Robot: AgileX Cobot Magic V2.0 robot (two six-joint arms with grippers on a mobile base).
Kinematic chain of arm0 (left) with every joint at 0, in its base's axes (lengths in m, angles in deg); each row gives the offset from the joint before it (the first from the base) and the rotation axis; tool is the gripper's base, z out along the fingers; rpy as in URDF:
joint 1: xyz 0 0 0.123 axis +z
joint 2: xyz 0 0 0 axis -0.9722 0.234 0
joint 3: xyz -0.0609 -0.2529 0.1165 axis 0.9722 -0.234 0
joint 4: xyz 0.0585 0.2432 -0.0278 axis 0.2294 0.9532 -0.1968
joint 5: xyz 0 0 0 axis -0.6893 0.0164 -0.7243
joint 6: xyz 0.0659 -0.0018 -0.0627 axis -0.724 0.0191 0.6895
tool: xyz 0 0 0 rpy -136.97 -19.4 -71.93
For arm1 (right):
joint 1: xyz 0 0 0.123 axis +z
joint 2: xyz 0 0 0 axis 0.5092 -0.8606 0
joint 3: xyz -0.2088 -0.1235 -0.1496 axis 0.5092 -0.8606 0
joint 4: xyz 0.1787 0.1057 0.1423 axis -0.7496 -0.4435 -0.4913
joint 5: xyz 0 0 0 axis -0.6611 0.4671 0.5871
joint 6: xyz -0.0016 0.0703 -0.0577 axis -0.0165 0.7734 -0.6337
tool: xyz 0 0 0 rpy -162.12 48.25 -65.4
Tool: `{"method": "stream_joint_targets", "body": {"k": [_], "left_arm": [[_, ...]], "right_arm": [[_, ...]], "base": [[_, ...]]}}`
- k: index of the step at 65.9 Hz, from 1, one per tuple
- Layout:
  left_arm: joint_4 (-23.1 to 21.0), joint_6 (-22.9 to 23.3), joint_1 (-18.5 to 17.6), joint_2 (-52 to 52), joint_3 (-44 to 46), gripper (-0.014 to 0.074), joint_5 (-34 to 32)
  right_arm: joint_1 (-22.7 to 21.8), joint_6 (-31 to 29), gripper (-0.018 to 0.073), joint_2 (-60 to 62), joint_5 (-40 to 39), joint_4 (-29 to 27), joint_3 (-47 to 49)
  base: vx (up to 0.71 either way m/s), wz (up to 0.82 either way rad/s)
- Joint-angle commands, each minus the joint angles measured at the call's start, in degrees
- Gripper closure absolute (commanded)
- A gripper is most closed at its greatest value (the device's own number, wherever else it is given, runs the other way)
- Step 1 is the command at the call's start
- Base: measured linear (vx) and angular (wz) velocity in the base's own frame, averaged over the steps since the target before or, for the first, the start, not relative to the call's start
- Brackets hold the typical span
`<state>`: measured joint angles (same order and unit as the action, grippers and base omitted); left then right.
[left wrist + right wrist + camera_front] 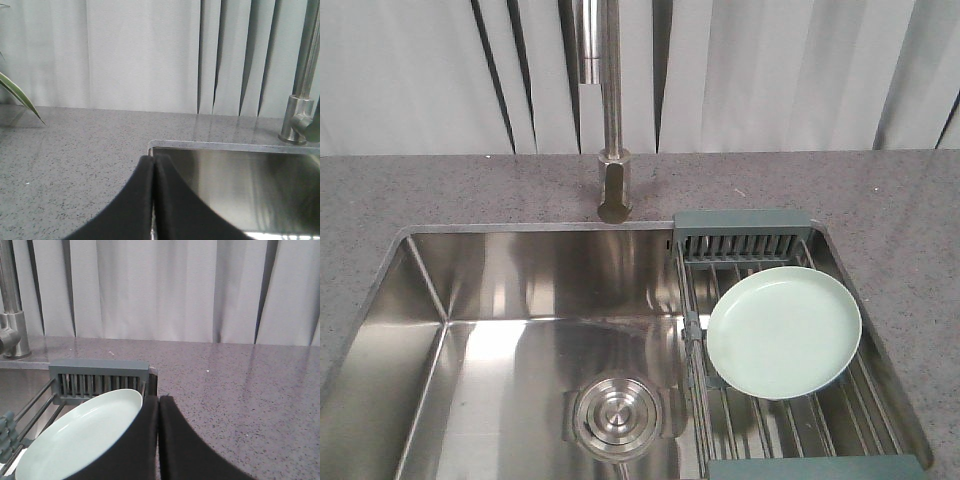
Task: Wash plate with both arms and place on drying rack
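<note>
The pale mint-green plate (785,331) lies on the wire bars of the drying rack (745,243), which spans the right side of the sink. No arm shows in the front view. In the right wrist view the plate (82,440) lies just left of my right gripper (158,399), whose black jaws are pressed together and empty. The rack's slotted end (99,380) stands behind the plate. My left gripper (153,159) is shut and empty, pointing toward the sink's far left corner (155,146).
The steel sink (500,340) has a round drain (614,416) in its floor. A steel tap (612,120) rises at the back; it also shows in the left wrist view (300,100). Grey speckled counter (420,190) surrounds the sink. A plant leaf (17,97) is at far left.
</note>
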<state>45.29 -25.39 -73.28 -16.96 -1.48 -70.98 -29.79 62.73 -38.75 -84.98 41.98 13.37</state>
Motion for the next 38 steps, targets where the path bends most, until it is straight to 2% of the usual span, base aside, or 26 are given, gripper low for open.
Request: {"method": "stream_joint_targets", "body": {"k": [1, 38], "left_arm": [[-0.08, 0.2, -0.16, -0.88, 1.42, 0.0603, -4.34], [-0.08, 0.2, -0.16, -0.88, 1.42, 0.0603, -4.34]], "right_arm": [[-0.4, 0.2, 0.0568, 0.21, -4.59, 0.8, -0.14], [-0.4, 0.2, 0.0568, 0.21, -4.58, 0.8, -0.06]], "base": [[0.0, 0.0], [0.0, 0.0]]}}
